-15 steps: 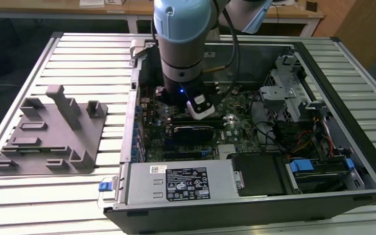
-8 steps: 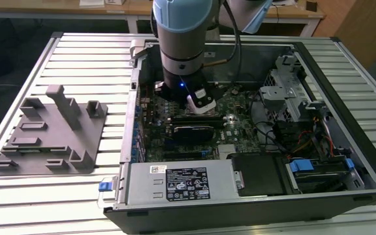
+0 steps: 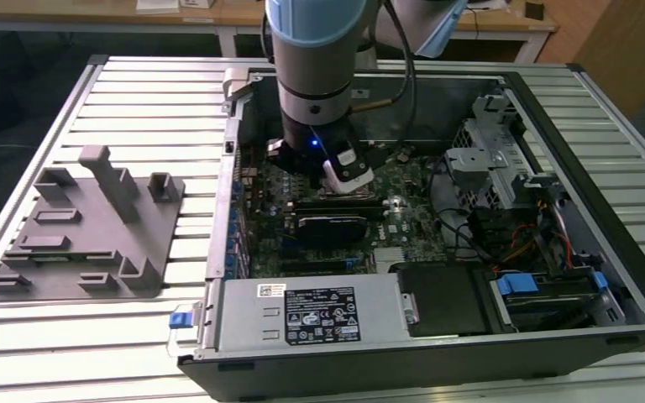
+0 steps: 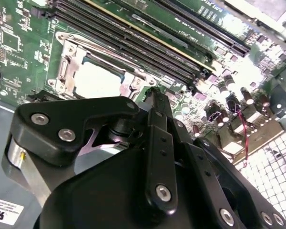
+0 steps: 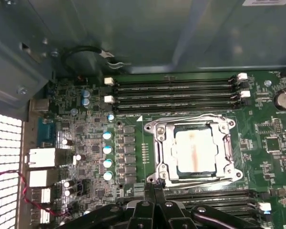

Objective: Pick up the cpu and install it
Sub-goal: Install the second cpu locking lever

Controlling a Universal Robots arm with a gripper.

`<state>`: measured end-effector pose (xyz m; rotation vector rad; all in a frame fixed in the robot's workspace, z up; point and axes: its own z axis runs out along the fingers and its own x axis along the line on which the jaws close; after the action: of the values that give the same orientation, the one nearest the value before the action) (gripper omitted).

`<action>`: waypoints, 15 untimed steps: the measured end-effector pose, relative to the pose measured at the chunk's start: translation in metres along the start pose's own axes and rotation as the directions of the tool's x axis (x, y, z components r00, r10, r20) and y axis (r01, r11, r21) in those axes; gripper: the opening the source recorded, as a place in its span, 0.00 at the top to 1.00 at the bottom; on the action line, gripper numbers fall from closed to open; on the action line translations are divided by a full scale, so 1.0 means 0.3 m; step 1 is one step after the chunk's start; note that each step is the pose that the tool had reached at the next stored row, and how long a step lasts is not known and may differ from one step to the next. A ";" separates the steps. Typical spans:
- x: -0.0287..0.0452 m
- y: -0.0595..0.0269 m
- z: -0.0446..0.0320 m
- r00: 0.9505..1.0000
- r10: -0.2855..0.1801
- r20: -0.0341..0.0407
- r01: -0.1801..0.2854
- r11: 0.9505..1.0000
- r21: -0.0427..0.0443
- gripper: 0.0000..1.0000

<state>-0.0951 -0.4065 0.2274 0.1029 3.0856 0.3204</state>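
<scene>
Now I see gripper (image 5: pixel 154 187) clenched, fingers (image 5: pixel 158 202) pressed together, holding nothing, hovering just beside socket (image 5: pixel 157 164) edge. Cpu (image 5: pixel 194 150) sits inside socket frame on motherboard (image 5: pixel 86 157), between memory slots (image 5: pixel 176 93), inside case (image 3: pixel 591 277).

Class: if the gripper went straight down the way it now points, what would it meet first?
Probably the motherboard just beside the socket, where the cpu already sits; the gripper hangs next to it, though depth is unclear.

Grey arm (image 3: pixel 313 75), pale-blue joint cap, black tool (image 5: pixel 155 210) (silver screws).
</scene>
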 end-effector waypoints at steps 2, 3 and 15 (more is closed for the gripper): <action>-0.011 0.003 0.001 1.000 0.002 0.001 -0.002 1.000 0.001 0.89; -0.019 0.005 0.002 1.000 0.004 0.001 -0.004 1.000 0.002 0.89; -0.099 0.034 0.011 1.000 0.016 0.005 -0.016 1.000 0.026 0.89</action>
<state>-0.0647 -0.3979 0.2273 0.1284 3.0859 0.2808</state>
